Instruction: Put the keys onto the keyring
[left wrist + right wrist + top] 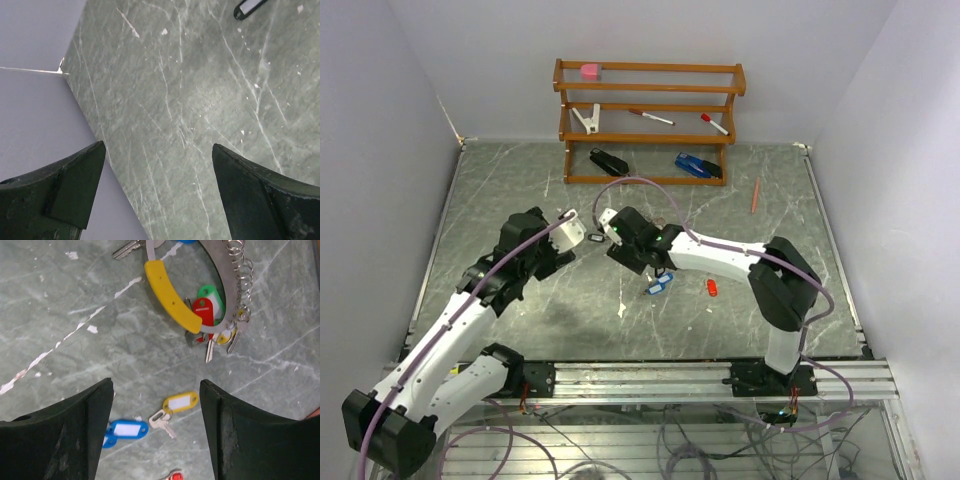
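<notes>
Keyring point(225, 287) and keys point(180, 402) lie on grey veined table point(500, 180), pale walls point(380, 100) around; left tool point(157, 150), right tool point(155, 385) gape empty.

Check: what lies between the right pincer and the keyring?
Bare tabletop separates the right pincer from the keyring, seen in the right wrist view. The yellow-tagged key and blue-tagged key lie between its fingers.

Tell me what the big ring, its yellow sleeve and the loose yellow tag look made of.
Big ring: metal, apparently; dull silvery band with small wire rings strung on it. Yellow sleeve: likely plastic; smooth, opaque, soft sheen. Loose yellow tag: likely glossy plastic with a white paper-like insert.
</notes>
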